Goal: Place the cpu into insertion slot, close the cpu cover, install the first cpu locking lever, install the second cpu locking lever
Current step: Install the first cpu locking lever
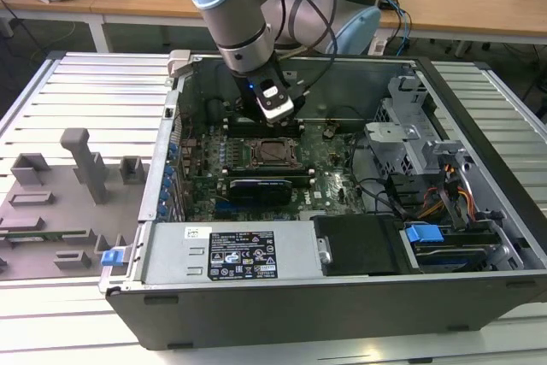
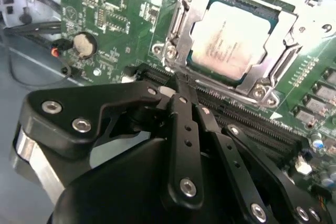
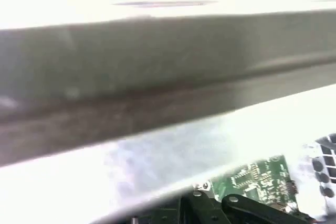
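Wooden desks line the back of the room, and in front of them we have an open grey computer case (image 1: 479, 203) lying on a ribbed metal table (image 1: 94, 100). Inside it sits the green motherboard (image 1: 333, 173), and we see our grey-and-blue robot arm (image 1: 235, 6) reaching down into the case from above.

Looking through the second wrist view, the small flat square cpu with its silver-grey metal top (image 2: 231, 38) lies in the square insertion slot framed in silvery metal (image 2: 176, 30). The thin silvery cpu cover frame (image 2: 286, 30) lies flat around the chip, its window showing the chip's top.

Our black gripper (image 2: 181, 85) hangs just beside the socket's near edge, over the long black memory slots (image 2: 262, 121). The fingers (image 2: 184, 124) are pressed together, holding nothing.

In the exterior view the gripper (image 1: 278, 108) hovers just behind the socket (image 1: 272, 151), and a grey fixture block (image 1: 60, 203) rests on the table at the exterior view's left.
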